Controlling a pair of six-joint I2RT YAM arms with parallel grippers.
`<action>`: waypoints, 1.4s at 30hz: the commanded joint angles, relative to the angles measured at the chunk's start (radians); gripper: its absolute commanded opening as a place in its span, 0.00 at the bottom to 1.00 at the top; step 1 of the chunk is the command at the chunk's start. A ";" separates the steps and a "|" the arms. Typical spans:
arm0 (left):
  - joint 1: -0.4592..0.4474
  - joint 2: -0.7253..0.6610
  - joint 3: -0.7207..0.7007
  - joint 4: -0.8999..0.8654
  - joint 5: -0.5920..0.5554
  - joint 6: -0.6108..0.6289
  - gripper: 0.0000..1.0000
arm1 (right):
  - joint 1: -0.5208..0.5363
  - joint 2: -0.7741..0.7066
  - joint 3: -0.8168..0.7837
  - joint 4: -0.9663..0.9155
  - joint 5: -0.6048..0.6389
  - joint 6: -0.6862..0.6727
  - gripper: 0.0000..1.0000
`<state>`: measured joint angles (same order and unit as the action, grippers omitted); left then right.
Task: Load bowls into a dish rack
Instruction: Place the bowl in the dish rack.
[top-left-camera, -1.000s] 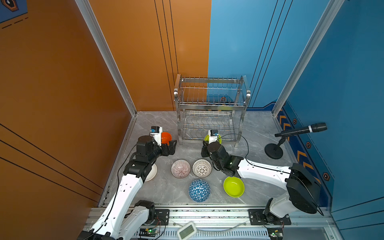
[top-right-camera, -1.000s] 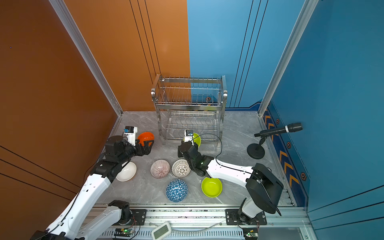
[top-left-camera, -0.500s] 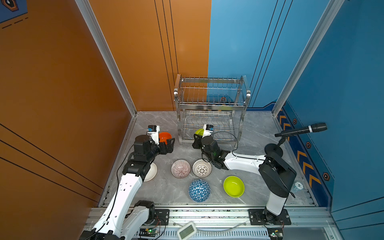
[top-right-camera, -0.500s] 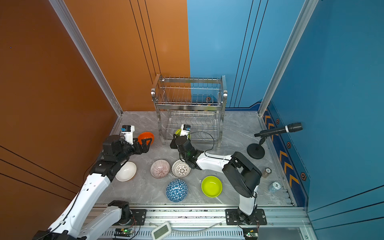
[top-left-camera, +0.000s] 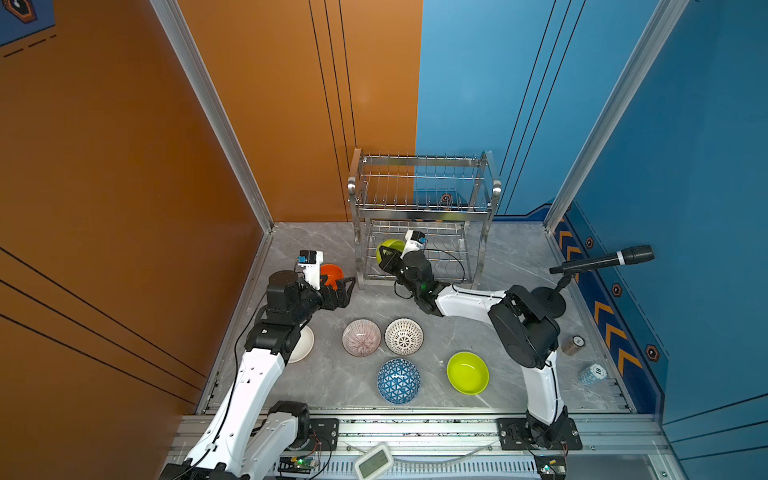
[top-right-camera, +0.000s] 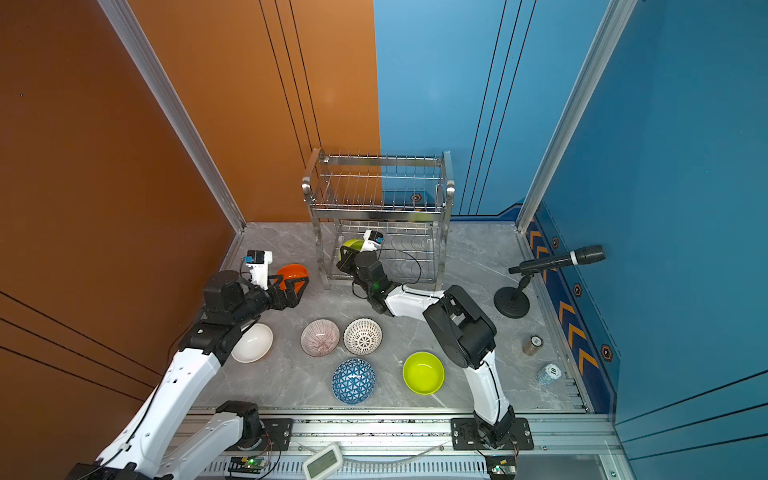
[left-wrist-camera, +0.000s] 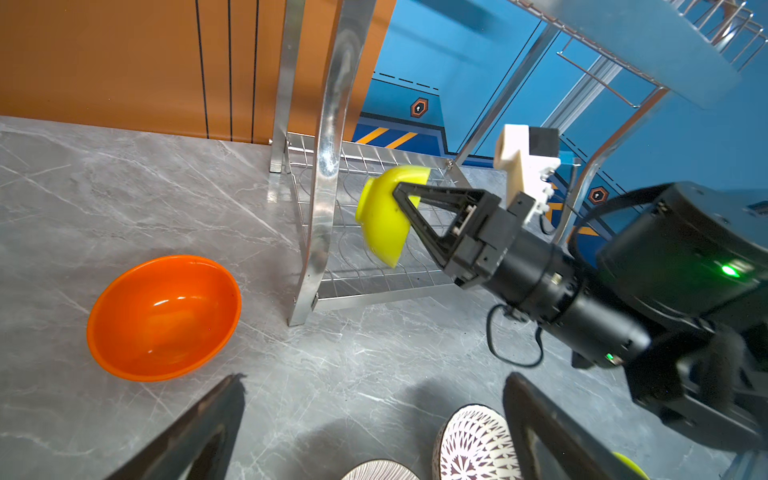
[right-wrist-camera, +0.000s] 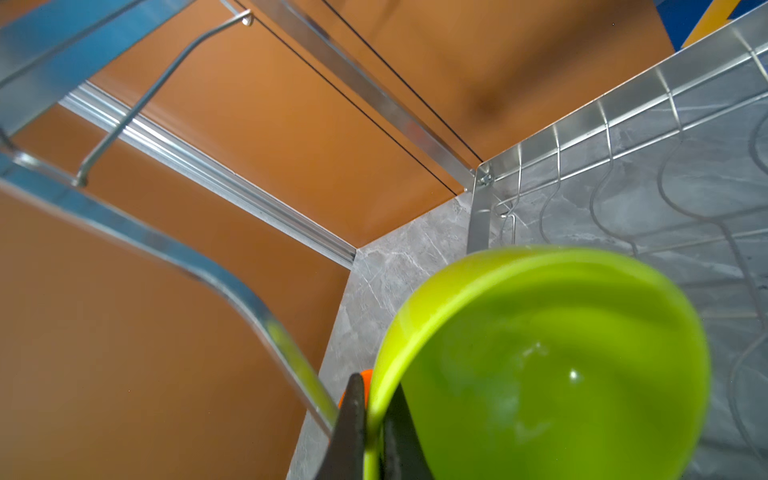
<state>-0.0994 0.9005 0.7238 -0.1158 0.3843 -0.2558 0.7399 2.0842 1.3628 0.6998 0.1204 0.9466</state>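
microphone stand, brown chip stack, blue-white chip stack

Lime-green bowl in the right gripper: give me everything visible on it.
The held lime-green bowl is small, round and empty, glossy plastic by its look, with a low foot ring. The right gripper is shut on its rim, one finger inside, one outside. It is tipped on edge over the lower tier of the dish rack, at the end near the orange wall. Contact with the wavy wires cannot be told.

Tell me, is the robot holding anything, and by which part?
Yes. The right claw pinches a green bowl by its rim. The left claw is open and holds nothing.
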 joint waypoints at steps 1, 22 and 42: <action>-0.008 -0.001 -0.011 0.024 0.062 0.000 0.98 | -0.030 0.054 0.075 0.100 -0.084 0.069 0.00; -0.042 0.021 -0.014 0.024 0.065 0.012 0.98 | -0.138 0.403 0.514 0.183 -0.361 0.226 0.00; -0.068 0.046 -0.014 0.010 0.058 0.037 0.98 | -0.184 0.645 0.859 0.118 -0.421 0.299 0.00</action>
<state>-0.1604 0.9440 0.7200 -0.1043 0.4362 -0.2432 0.5613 2.7075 2.1555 0.8043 -0.2703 1.2263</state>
